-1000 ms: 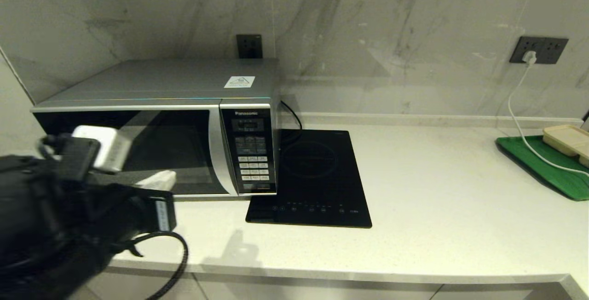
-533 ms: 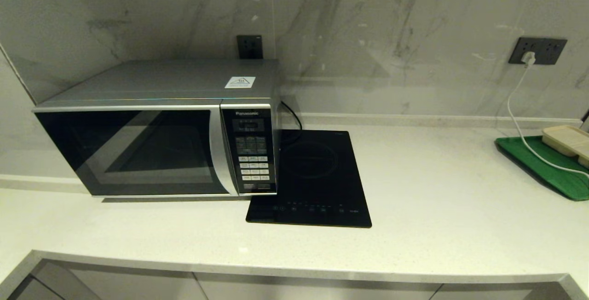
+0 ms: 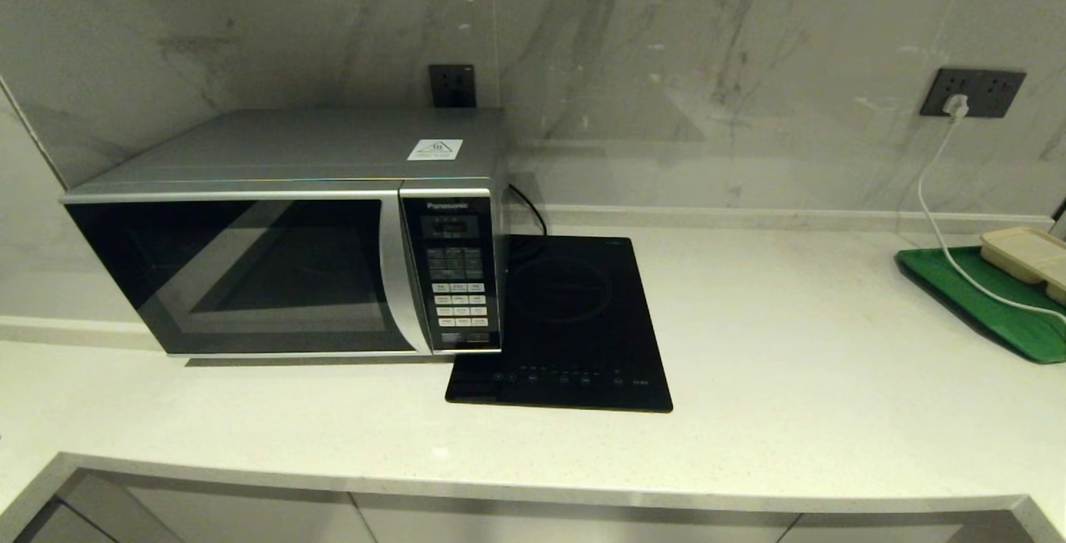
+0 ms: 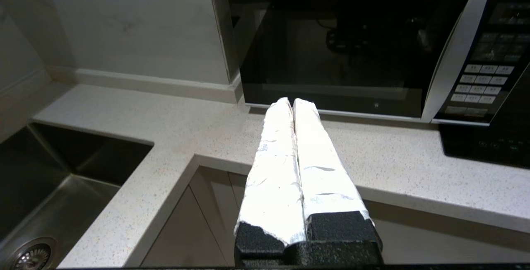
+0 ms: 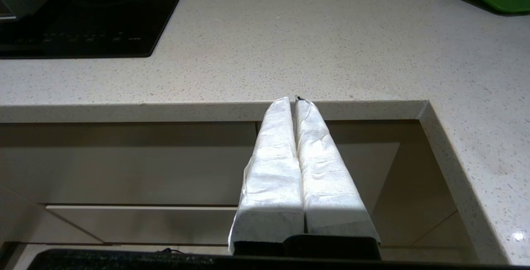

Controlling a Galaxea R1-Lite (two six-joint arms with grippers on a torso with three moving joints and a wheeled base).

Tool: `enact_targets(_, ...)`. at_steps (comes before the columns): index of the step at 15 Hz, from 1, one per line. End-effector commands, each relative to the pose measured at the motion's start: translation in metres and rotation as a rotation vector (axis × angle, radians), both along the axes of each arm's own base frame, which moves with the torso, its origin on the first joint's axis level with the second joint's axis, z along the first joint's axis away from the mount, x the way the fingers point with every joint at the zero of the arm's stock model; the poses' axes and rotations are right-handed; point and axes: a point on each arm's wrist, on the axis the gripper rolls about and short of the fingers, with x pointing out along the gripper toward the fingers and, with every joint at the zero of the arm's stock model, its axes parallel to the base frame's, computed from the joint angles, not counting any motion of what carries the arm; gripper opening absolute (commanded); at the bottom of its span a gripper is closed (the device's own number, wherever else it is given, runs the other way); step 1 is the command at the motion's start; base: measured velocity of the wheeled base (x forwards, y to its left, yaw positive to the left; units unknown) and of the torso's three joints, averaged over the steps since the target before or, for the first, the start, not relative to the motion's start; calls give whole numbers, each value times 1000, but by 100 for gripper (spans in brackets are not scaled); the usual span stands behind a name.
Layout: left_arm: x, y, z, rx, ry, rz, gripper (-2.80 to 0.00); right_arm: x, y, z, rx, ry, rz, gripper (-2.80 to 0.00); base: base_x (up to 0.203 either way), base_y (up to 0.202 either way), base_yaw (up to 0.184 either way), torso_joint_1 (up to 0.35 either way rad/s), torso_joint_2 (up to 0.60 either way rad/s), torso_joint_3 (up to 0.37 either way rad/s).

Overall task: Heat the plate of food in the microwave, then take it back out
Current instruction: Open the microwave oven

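The silver Panasonic microwave (image 3: 283,231) stands at the back left of the counter with its dark glass door closed (image 4: 352,50). The lilac plate of food is out of view in every frame. My left gripper (image 4: 293,103) is shut with nothing in it, held off the counter's front edge and pointing at the lower part of the microwave door. My right gripper (image 5: 293,101) is shut and empty, hanging above and in front of the counter edge. Neither arm shows in the head view.
A flat black induction cooktop (image 3: 566,322) lies right of the microwave. A green tray (image 3: 991,301) with a beige compartment tray (image 3: 1028,256) and a white cable (image 3: 937,193) sits at the far right. A steel sink (image 4: 54,187) is sunk into the counter left of the microwave.
One second ago my left arm filled the lower left of the head view in front of the microwave door. It has since dropped out of that view.
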Motion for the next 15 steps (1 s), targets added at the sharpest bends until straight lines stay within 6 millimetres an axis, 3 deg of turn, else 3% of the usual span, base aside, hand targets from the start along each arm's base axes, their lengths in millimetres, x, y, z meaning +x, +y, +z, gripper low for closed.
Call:
enact_targets(1, -3, 1, 0, 7, -8, -19, -280, 0, 0, 0, 0, 1, 1, -280, 0, 0, 0, 0, 0, 0)
enact_targets(8, -11, -2, 6, 55, 2, 189, -280, 0, 0, 0, 0, 1, -1, -280, 0, 0, 0, 0, 0, 0)
enact_targets(10, -13, -13, 8, 98, -20, 105, -280, 0, 0, 0, 0, 1, -1, -280, 0, 0, 0, 0, 0, 0)
enact_targets(12, -14, -15, -7, 98, -22, -12, -280, 0, 0, 0, 0, 1, 1, -280, 0, 0, 0, 0, 0, 0)
enact_targets(15, -26, -16, -51, 94, -65, -178, -280, 0, 0, 0, 1, 1, 1, -280, 0, 0, 0, 0, 0, 0)
